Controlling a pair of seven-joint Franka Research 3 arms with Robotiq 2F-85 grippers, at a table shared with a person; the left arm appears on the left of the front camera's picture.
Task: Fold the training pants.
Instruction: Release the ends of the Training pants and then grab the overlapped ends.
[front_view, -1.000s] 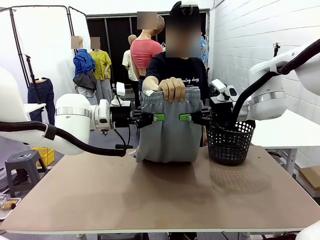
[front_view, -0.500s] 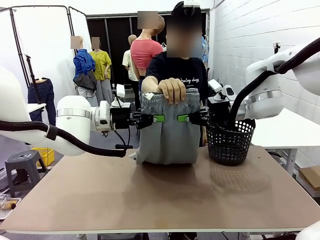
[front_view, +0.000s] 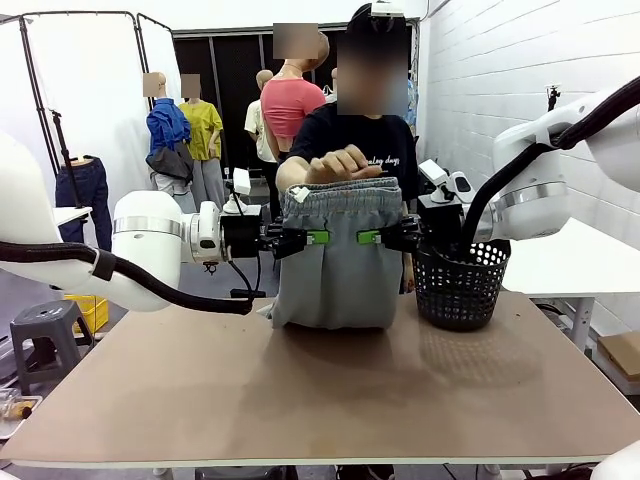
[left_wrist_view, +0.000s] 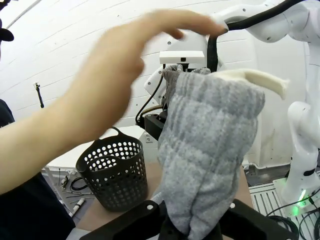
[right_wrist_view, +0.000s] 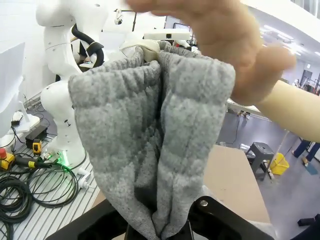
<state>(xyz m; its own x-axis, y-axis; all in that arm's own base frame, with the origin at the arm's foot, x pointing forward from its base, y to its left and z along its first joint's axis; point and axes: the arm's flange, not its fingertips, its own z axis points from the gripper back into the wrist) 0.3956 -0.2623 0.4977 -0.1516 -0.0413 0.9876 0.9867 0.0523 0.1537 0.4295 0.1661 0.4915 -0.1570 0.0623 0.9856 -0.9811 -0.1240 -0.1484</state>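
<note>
Training pants (front_view: 337, 275), edges clamped, left claw (front_view: 317, 237), right claw (front_view: 368, 237), basket (front_view: 462, 288) alongside

A black mesh basket (front_view: 462, 290) stands upright on the brown surface (front_view: 320, 390), near its far right edge. On the ground to the left, a grey stool (front_view: 45, 320) stands just in front of a yellow crate (front_view: 95, 312). A white brick wall (front_view: 510, 70) runs along the right. Black cables (right_wrist_view: 25, 187) lie coiled on a slatted floor (right_wrist_view: 65, 210).
</note>
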